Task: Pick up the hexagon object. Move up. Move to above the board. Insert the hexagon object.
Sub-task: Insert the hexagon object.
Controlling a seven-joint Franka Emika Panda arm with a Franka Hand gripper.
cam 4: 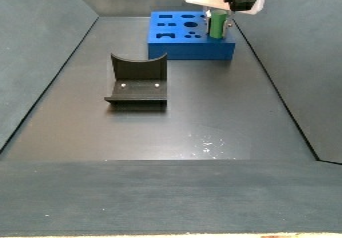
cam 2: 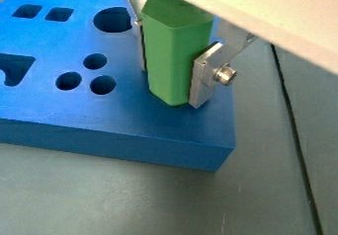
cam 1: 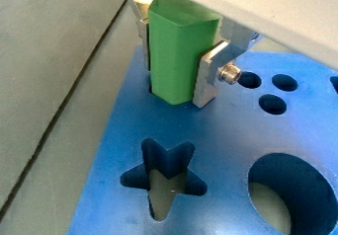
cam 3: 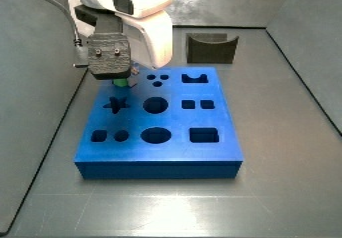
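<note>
The gripper [cam 1: 183, 53] is closed on the green rod [cam 1: 177, 56], whose lower end meets the blue board [cam 1: 224, 185], so insertion seems underway, not finished.

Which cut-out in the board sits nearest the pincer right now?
The hexagonal hole in the board. It lies right under the pincer holding the hexagon object; the small round holes sit farther off.
</note>
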